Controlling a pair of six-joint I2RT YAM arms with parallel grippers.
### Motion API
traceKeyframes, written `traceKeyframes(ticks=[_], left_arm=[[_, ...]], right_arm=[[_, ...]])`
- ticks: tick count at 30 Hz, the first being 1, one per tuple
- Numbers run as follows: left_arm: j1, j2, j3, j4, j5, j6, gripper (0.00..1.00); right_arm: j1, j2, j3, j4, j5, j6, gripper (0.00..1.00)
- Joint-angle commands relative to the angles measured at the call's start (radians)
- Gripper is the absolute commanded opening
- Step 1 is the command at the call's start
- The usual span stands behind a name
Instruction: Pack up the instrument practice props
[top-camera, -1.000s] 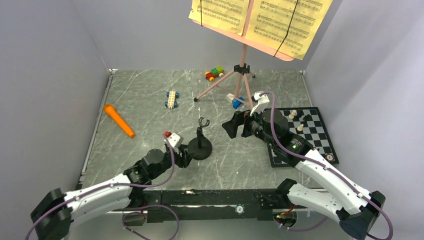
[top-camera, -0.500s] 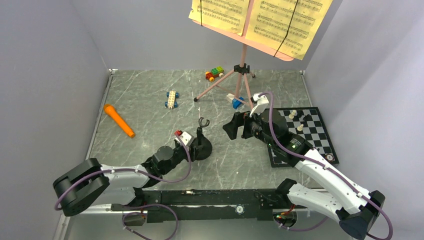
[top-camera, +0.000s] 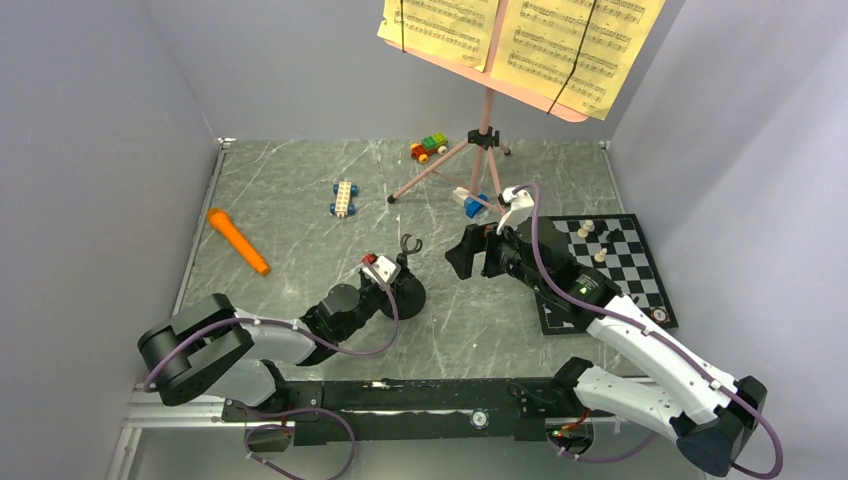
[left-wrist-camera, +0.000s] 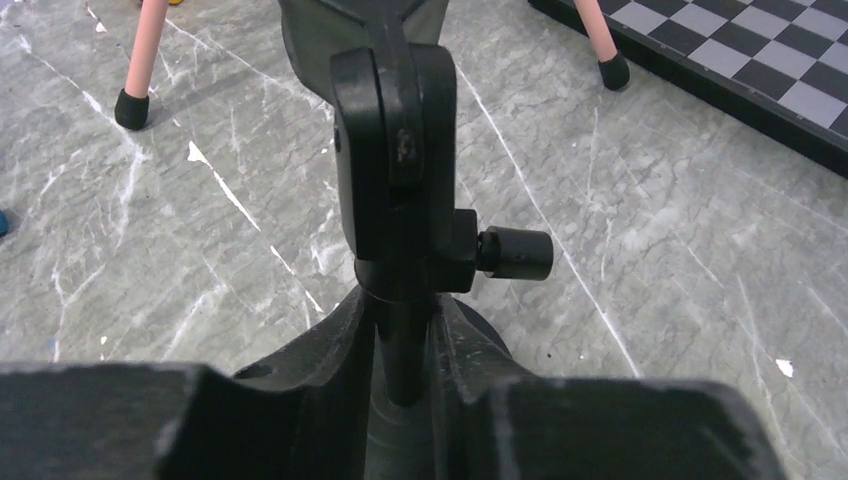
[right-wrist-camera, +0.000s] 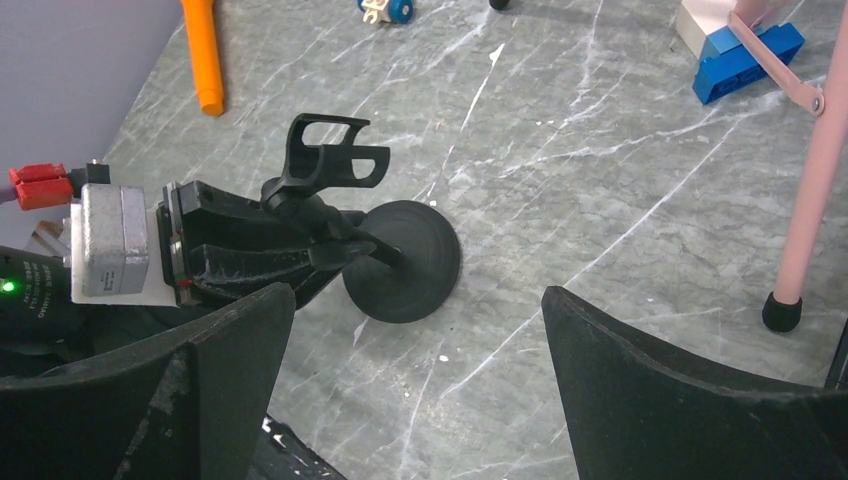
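the grey marbled desk (top-camera: 300, 200) carries everything. the tall pink music stand (top-camera: 487, 130) rises beyond the right hand (top-camera: 468, 252), one tripod foot close by that hand's far side, and the yellow sheet-music pages (top-camera: 560, 45) lie on its tray, high above both hands. the chessboard (top-camera: 630, 270) lies to the right of the right hand, partly under its arm. the right hand hovers with its fingers spread wide and nothing between them. ahead of it, apart, stands the black mic stand (right-wrist-camera: 405, 262), its round base on the desk. the left hand (top-camera: 392, 285) has closed narrow on the mic stand's stem, a finger pressed to either side just below the holder clip. the orange microphone (top-camera: 238, 241) lies flat, well off to the left hand's left. three small block cars (top-camera: 343, 197) sit farther out, beyond both hands.
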Motion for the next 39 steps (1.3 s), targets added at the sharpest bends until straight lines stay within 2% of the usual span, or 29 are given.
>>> traceKeyframes(ticks=[1,5,9,13,17,19,22,25,30,35,39], left_arm=[[-0.006,0.023,0.033,0.079,0.001,0.011,0.18],[-0.006,0.001,0.025,0.065,-0.022,0.007,0.0],[-0.006,-0.108,0.017,-0.016,-0.064,0.0,0.0],[-0.006,-0.312,0.087,-0.3,-0.201,-0.03,0.0],[0.014,-0.463,0.205,-0.518,-0.375,0.043,0.0],[0.092,-0.501,0.276,-0.605,-0.373,0.044,0.0],[0.329,-0.518,0.348,-0.734,-0.237,-0.084,0.0],[0.549,-0.477,0.4,-0.753,-0.146,-0.155,0.0],[0.8,-0.243,0.549,-0.741,-0.098,-0.164,0.0],[0.962,-0.013,0.642,-0.679,-0.012,-0.189,0.0],[1.024,0.113,0.696,-0.625,0.017,-0.153,0.0]], right_arm=[[0.002,-0.01,0.018,0.001,0.02,-0.003,1.0],[0.001,-0.015,0.014,-0.003,0.022,-0.004,1.0],[0.001,-0.024,0.014,-0.004,0.022,-0.004,1.0],[0.002,-0.034,0.016,-0.002,0.019,-0.004,1.0],[0.002,-0.04,0.009,0.013,0.012,-0.006,1.0],[0.002,-0.036,0.006,0.019,0.004,-0.005,1.0],[0.002,-0.034,-0.003,0.036,-0.009,0.0,1.0],[0.002,-0.038,-0.007,0.047,-0.024,0.006,1.0],[0.002,-0.033,-0.017,0.061,-0.05,0.013,1.0],[0.001,-0.035,-0.025,0.067,-0.062,0.013,1.0],[0.002,-0.03,-0.034,0.081,-0.065,0.018,1.0]])
